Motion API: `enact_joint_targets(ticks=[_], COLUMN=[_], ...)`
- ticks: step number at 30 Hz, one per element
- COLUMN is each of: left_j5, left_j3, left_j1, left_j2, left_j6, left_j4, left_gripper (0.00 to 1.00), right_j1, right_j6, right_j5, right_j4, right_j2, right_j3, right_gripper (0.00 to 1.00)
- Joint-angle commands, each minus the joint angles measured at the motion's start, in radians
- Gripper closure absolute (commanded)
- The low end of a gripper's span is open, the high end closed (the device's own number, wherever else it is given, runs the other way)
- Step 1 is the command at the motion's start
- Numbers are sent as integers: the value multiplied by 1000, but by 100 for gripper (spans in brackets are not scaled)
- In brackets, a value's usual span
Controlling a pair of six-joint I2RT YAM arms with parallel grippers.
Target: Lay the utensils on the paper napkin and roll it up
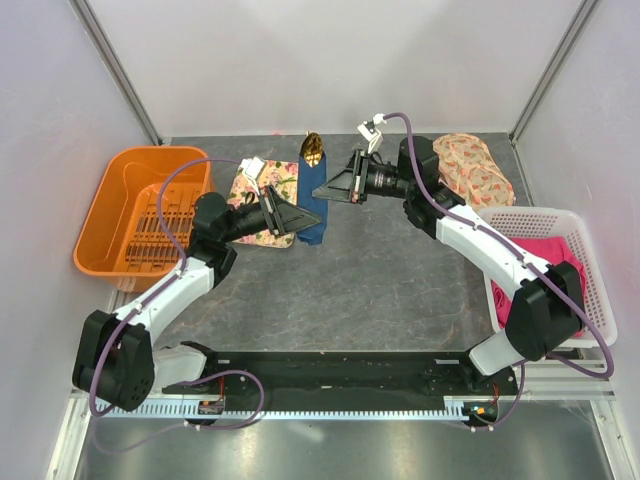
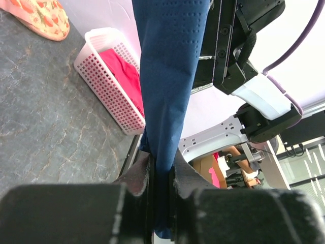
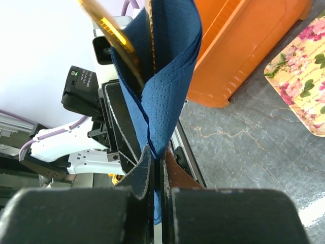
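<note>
Paper napkin point(image 1: 311, 236), dark navy, is off the table point(image 1: 380, 290) and bunched into a loose vertical fold, held between the two arms near the middle of the workspace. Gold utensils point(image 1: 312, 149) poke out of its far end. From the right wrist, a shiny gold utensil point(image 3: 109, 28) lies inside the folded blue paper point(image 3: 162, 101).

The left gripper point(image 1: 315, 218) has its jaws pressed together on the paper napkin point(image 2: 170, 76). In its wrist view, the sheet runs down between the two dark fingers point(image 2: 139, 173) and a little way past them. The right gripper point(image 1: 318, 192) also pinches the napkin, with its jaws closed on a part of it point(image 3: 158, 162) nearer the utensils. The two grippers meet tip to tip from opposite sides.

Just behind the left gripper lies the floral tray point(image 1: 258, 200) – part of it is covered by the arm. An orange basket point(image 1: 140, 205) stands at the far left. At the right, a white basket point(image 1: 590, 290) holds a pink cloth point(image 1: 555, 250), and a floral-print cloth point(image 1: 472, 167) lies beyond the right arm.
</note>
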Motion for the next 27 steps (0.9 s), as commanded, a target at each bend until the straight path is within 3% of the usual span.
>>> enact_joint_targets(ticks=[1,4,6,7,12,14,17,26,27], left_j5=[-27,-42,-48,-47,-37,-34,-33,-27,-34], left_j3=[25,37,48,51,76,86,86,57,56], left_j1=[8,11,13,13,13,11,11,11,13], left_j2=[-38,-35,-34,-29,-9,0,3,-17,-20], left_j6=[45,62,73,77,66,65,63,56,54], left_j4=[-9,-32,-48,-49,-25,-20,-17,-2,-2], left_gripper=[71,53,48,38,22,21,22,59,68], right_j1=[5,5,6,6,9,16,19,20,20], right_j6=[3,2,3,3,21,28,38,45,45], right_j5=[4,1,3,1,-5,-8,-8,-4,-4], right_j4=[73,78,82,86,112,122,138,145,145], right_j2=[-36,-45,-50,-56,-62,-62,-61,-61,-61], right_j3=[-11,-20,-31,-35,-57,-58,-58,-61,-61], right_gripper=[100,100,100,100,100,100,100,100,100])
